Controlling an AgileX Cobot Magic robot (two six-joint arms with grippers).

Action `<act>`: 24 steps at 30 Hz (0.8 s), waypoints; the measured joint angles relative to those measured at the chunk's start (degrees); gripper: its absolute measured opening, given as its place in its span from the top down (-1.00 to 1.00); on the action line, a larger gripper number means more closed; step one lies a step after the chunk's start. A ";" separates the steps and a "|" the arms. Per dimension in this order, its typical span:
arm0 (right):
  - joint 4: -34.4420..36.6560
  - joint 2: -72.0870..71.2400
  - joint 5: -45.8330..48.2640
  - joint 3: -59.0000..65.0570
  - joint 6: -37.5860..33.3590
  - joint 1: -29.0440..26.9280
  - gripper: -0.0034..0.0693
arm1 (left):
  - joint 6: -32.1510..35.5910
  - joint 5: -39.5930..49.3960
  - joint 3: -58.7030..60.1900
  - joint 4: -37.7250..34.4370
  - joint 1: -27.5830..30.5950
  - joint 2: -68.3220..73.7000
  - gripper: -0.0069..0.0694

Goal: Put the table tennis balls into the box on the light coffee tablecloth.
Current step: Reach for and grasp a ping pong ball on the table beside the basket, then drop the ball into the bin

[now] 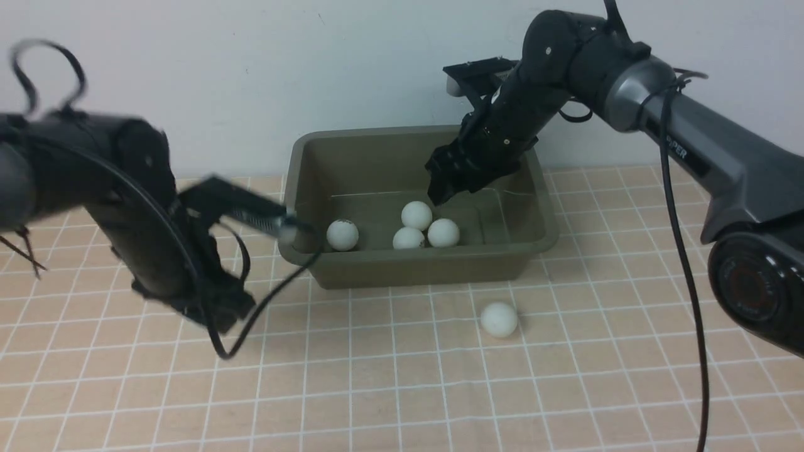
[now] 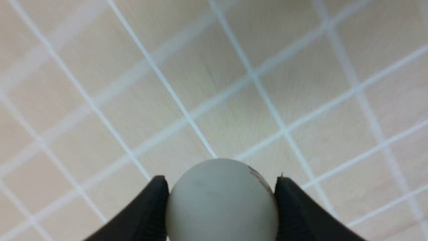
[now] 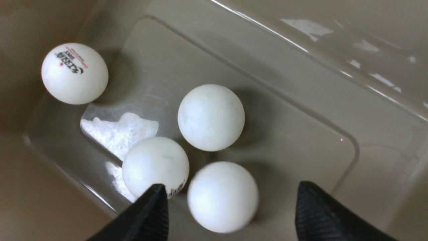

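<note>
left gripper (image 2: 220,182) clamped on its carried ball (image 2: 220,207) just left of the box (image 1: 440,271), so the drop lies to its right, right gripper (image 3: 230,186) hanging spread wide over four balls (image 1: 416,215) inside it, and a loose ball (image 1: 499,319) waits in front of the box, nearer the right arm.
</note>
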 joint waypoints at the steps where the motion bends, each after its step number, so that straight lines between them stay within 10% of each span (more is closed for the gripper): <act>1: 0.00 -0.06 0.06 0.00 0.00 0.00 -0.42 | 0.25 0.13 -1.44 -0.79 0.00 -1.26 -0.02; 12: -2.13 -14.81 0.44 3.71 0.65 -1.67 -0.45 | 12.46 -1.78 -14.73 -17.62 0.00 1.90 -0.02; 24: -10.35 -47.13 0.48 41.53 1.36 -3.84 -0.46 | 13.72 -3.64 -28.82 -18.44 -4.94 19.63 -0.02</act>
